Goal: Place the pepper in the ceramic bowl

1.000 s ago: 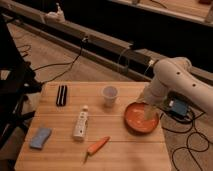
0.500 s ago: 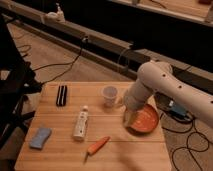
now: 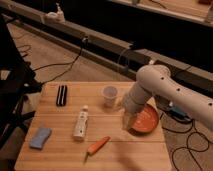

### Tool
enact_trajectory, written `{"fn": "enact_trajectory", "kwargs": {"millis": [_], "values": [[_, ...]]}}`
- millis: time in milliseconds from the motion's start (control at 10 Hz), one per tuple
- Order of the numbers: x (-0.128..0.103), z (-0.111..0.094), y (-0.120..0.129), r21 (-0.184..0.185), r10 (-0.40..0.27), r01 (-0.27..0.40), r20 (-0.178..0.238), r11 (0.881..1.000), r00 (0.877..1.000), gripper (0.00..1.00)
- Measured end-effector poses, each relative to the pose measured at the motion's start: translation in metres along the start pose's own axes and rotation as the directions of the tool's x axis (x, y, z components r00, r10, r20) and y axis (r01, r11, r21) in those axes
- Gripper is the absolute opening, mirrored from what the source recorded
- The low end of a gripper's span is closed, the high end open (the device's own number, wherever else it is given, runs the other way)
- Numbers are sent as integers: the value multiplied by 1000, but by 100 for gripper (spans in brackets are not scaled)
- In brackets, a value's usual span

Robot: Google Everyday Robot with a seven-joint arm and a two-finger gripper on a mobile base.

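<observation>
1. Moved leftward since the earlier frames, the arm [image 3: 156, 84] has been swung from above the bowl [image 3: 150, 128] to the bowl's 9 o'clock edge, where the gripper [image 3: 128, 122] is now hung well above the table [image 3: 60, 117]. The gripper is partly open; nothing is seen to be held.
2. No other item appears to have been shifted.
3. At the far left, a blue sponge [image 3: 40, 137] is seen, with a black item [image 3: 61, 95] at its 1 o'clock.
4. A white tube [image 3: 81, 122] is laid upright-wise near the middle, untouched.
5. The pepper [image 3: 98, 146] is found flat on the wood near the front edge, at 7 o'clock from the gripper and apart from it, with its thin tip turned toward 8 o'clock.
6. A small cup [image 3: 110, 96] is stood at 11 o'clock from the gripper, near it.
7. The bowl is seen to be empty, so the task is judged to be unstarted in effect: the pepper has not yet been grasped.
8. The shift is read as an approach; a further reach toward 7 o'clock and a descent would be needed, with the tube and cup to be avoided.
</observation>
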State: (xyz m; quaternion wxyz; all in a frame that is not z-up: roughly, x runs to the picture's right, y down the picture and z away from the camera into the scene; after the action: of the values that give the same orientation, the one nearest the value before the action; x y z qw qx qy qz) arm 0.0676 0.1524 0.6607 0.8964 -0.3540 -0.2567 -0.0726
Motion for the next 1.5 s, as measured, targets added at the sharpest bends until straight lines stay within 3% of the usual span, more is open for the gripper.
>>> {"fn": "enact_trajectory", "kwargs": {"millis": [300,700,1000,1300,1500], "values": [[-14,63,16,-30,-39,40,27,999,999,65],[-46,137,15,-16,-115,116,76,993,990,65],[-60,181,12,-38,-150,155,108,987,983,65],[-59,215,16,-74,-141,151,134,986,981,64],[-55,223,18,-85,-133,147,146,986,980,48]]}}
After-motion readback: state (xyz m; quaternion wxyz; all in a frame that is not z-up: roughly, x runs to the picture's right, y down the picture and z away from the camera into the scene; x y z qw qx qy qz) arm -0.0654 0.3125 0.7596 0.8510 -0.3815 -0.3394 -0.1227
